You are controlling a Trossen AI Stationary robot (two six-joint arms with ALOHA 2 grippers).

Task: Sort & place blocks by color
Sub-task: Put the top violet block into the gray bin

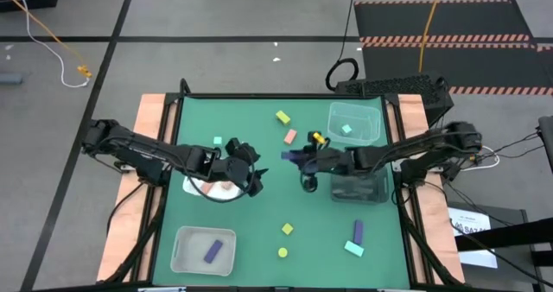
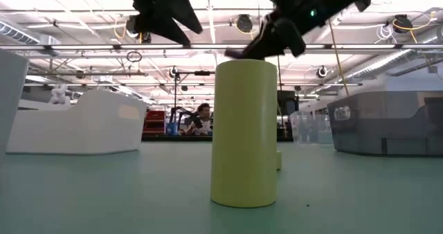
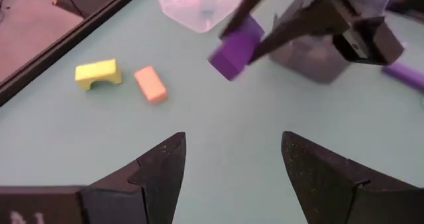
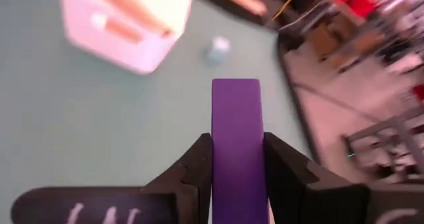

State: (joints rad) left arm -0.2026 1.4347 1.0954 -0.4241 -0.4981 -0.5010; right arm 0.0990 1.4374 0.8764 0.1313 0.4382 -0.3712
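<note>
Purple block (image 4: 237, 141) clamped between right gripper (image 1: 291, 155) fingers, lifted above table (image 1: 259, 240) centre. Left gripper (image 3: 232, 164) fingers spread, empty (hovering near white tray (image 1: 207, 188)). Risk: block sticks far out past the fingertips, may pivot or slip; arms close together, could clash.

Clear tray (image 1: 354, 122), dark tray (image 1: 360, 187), white tray (image 1: 204, 250) on green table (image 1: 259, 231).

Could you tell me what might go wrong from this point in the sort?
The right pincer grips the purple block by its lower end only, so it might pivot or slip mid-air. The open left pincer hovers close by over the table; the arms could clash if both move inward.
</note>
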